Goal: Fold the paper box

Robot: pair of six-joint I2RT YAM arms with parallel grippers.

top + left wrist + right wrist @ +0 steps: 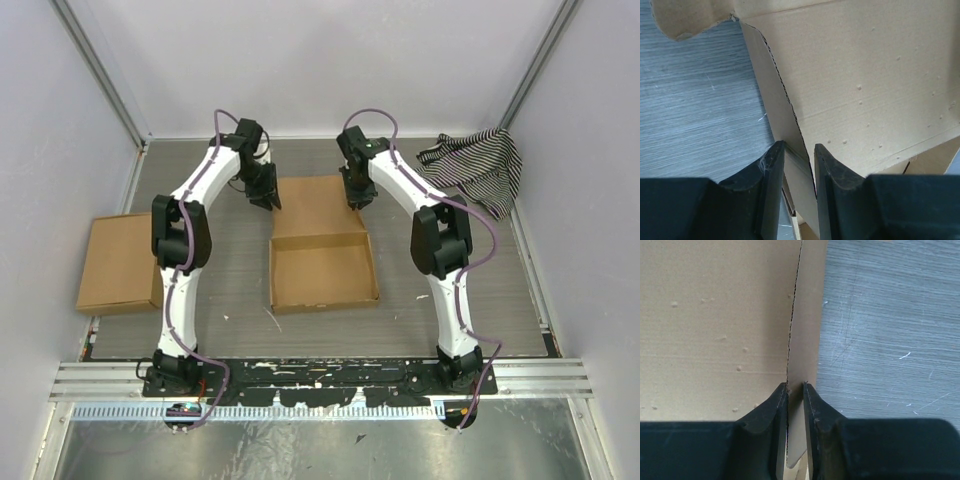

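The right gripper (795,399) is closed to a thin slit, pinching the upturned right side flap of the paper box (322,275); the flap's perforated fold line runs straight away from the fingertips. The left gripper (800,165) straddles the matching left flap. Its fingers (771,190) stand a little wider, the flap slanting through the gap, and whether the pads actually press it cannot be told from this angle.

Both grippers sit at the far half of the box, one on each short edge of the flat lid panel, which lies between them. Outside each flap is bare grey table (450,290), open to either side.

The box lies mid-table with its long axis running from the arm bases toward the back wall. The near half is a shallow tray with low walls standing, open upward; the far half is the flat panel. It is plain brown card with small raised pimples on its inner face.

A flat cardboard piece (118,262) lies well apart at the left edge, and a striped cloth (478,165) is bunched in the far right corner.
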